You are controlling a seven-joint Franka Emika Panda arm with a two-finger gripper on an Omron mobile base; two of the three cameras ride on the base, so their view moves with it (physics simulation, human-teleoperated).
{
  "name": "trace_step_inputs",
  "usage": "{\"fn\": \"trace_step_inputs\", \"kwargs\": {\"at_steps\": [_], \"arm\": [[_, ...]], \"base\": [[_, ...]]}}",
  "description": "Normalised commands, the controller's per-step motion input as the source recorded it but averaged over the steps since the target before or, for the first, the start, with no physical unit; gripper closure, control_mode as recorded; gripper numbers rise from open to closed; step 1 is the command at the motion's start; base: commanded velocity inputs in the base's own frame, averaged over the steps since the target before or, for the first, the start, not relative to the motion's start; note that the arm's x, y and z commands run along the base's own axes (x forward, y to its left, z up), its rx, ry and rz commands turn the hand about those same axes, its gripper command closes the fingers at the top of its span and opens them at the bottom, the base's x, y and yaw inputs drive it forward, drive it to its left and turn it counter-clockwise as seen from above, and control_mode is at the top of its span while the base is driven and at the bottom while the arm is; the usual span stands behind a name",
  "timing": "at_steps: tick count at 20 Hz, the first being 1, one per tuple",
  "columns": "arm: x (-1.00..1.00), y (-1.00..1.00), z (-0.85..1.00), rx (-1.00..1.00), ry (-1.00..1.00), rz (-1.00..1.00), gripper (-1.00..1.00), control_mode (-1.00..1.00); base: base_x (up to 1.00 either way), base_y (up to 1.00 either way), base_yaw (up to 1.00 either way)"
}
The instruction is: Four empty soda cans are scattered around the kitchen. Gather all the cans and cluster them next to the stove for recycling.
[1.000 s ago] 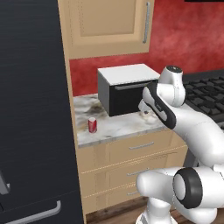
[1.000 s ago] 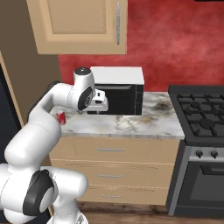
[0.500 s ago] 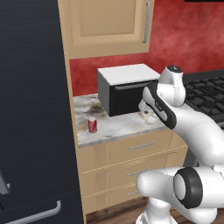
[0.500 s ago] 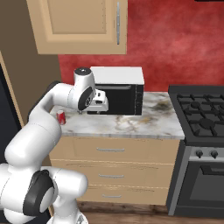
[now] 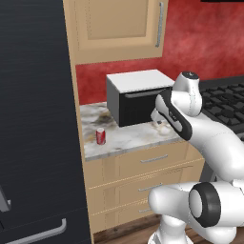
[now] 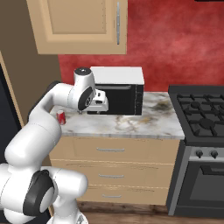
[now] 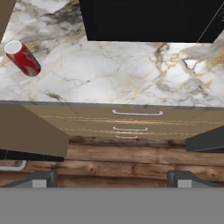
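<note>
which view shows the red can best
The hand view: the red can is large and unblocked, silver top visible, on the counter. The left base view shows it small but whole; in the right base view it peeks from behind the arm.

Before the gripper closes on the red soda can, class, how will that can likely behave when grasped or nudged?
The red soda can stands upright and narrow, so a sideways nudge would probably tip it. Once down, its round body would likely roll on the smooth marble counter. Being empty, it is probably light.
</note>
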Motion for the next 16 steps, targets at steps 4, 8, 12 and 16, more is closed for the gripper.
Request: {"fn": "trace_step_inputs", "kwargs": {"at_steps": [4, 8, 12, 16], "arm": [[0.00, 0.00, 0.00, 0.00, 0.00, 0.00, -1.00, 1.00], [0.00, 0.00, 0.00, 0.00, 0.00, 0.00, -1.00, -1.00], [0.00, 0.00, 0.00, 0.00, 0.00, 0.00, -1.00, -1.00], [-0.04, 0.05, 0.00, -0.01, -0.07, 0.00, -1.00, -1.00]], "base": [[0.00, 0.00, 0.00], [0.00, 0.00, 0.00], [0.00, 0.00, 0.00], [0.00, 0.00, 0.00]]}}
